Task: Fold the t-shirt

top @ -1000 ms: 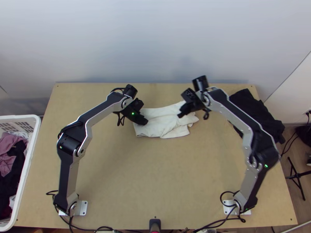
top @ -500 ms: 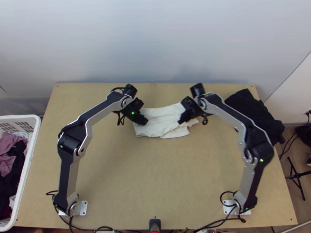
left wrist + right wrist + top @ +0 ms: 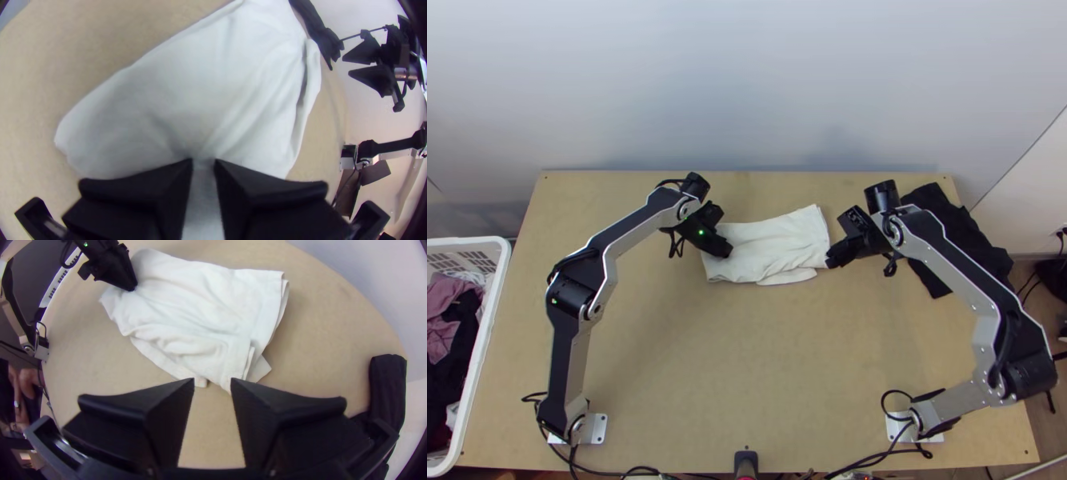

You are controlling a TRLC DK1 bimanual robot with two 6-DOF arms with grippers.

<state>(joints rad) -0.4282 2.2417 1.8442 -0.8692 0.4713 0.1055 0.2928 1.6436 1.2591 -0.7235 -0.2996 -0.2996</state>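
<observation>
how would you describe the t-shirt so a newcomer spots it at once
On the light wooden table, look between the left gripper and right gripper, towards the far edge. The t-shirt is the rumpled cloth there, white, unlike the black cloth at the far right corner.

On the far right corner of the worktop (image 3: 763, 352) we see a loosely laid black cloth (image 3: 967, 226), probably a garment. At the left edge stands a white slatted plastic basket (image 3: 501, 280) holding dusty-pink fabric (image 3: 441, 292) and dark clothing (image 3: 453, 344). To the right, on the brown floor (image 3: 1047, 432), we find a black-legged stand (image 3: 1041, 364); behind rises a plain pale wall (image 3: 747, 80).
</observation>
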